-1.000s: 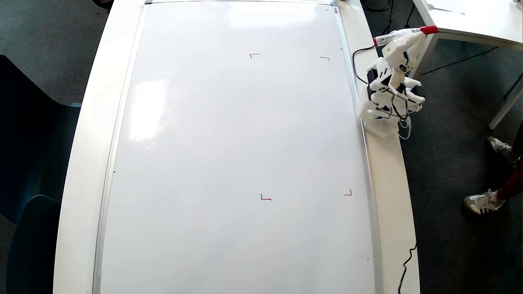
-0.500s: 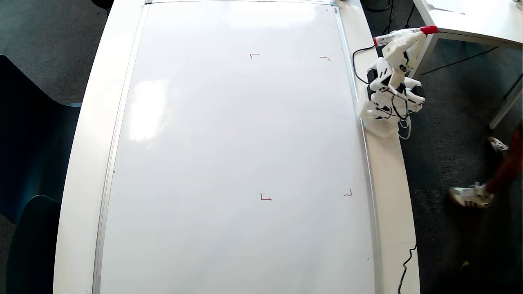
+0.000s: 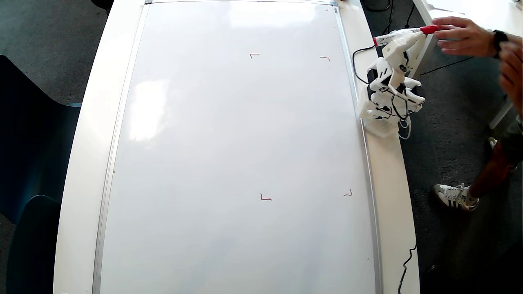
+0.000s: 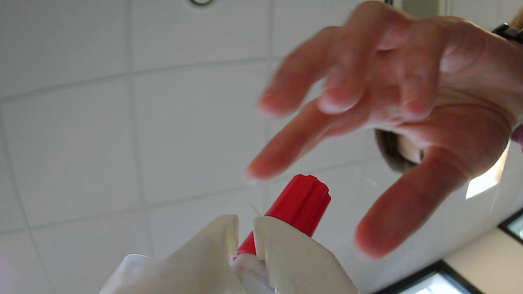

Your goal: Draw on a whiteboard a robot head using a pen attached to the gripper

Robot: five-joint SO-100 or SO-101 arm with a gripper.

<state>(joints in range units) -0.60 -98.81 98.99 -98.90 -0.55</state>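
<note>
The whiteboard (image 3: 229, 134) lies flat and fills most of the overhead view, with four small red corner marks on it; no robot head shows on it. My gripper (image 3: 414, 36) is off the board's right edge, on the folded white arm, shut on the pen (image 3: 388, 38). The pen's red cap (image 3: 429, 29) points right. A person's hand (image 3: 461, 36) hovers at the cap. In the wrist view my gripper (image 4: 245, 228) points up at the ceiling, the pen's cap (image 4: 302, 204) sticks out between the fingers, and the hand (image 4: 392, 102) spreads just above it.
The arm's base (image 3: 382, 114) stands on the table's right strip beside the board frame. A smaller white table (image 3: 474, 20) is at the top right. The person's leg and shoe (image 3: 455, 196) are on the floor to the right. A black cable (image 3: 404, 269) hangs at the lower right.
A person's hand has come in from the right and reached the pen's red cap. The person's feet have shifted. The arm and the pen have not moved.
</note>
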